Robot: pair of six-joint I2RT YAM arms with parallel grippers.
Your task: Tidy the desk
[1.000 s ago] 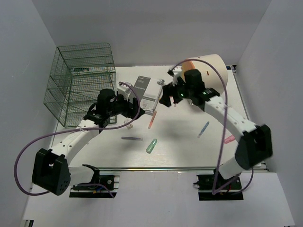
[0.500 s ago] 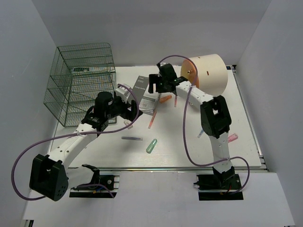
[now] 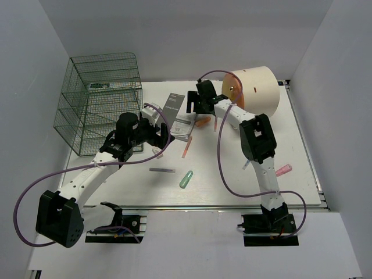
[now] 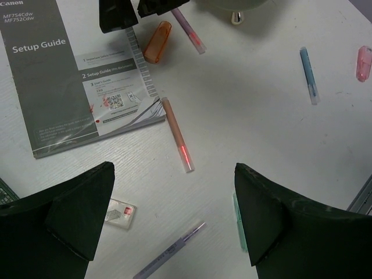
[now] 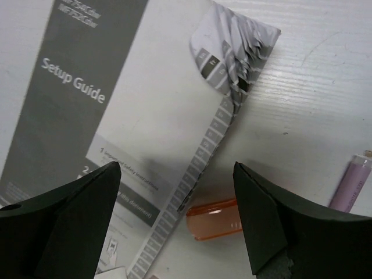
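The desk (image 3: 232, 186) is the white tabletop with loose stationery on it. My left gripper (image 3: 165, 140) (image 4: 173, 180) is open and empty above an orange-red pen (image 4: 176, 133) (image 3: 186, 149), a purple pen (image 4: 168, 253) (image 3: 161, 170) and a small clear block (image 4: 119, 213). My right gripper (image 3: 193, 108) (image 5: 177, 174) is open and empty, low over the right edge of a grey Setup Guide booklet (image 3: 176, 111) (image 5: 116, 116) (image 4: 64, 87). An orange cap (image 5: 216, 218) (image 3: 202, 121) (image 4: 157, 42) lies below its right finger.
A green wire rack (image 3: 99, 104) stands at the back left. A cream cylinder (image 3: 258, 87) with an orange face stands at the back right. A green tube (image 3: 186, 179), a blue pen (image 4: 309, 75), a pink cap (image 3: 283, 170) (image 4: 364, 63) and a lilac pen (image 5: 349, 180) lie about.
My right arm has come down over the booklet, its forearm folded back. My left gripper has shifted slightly.
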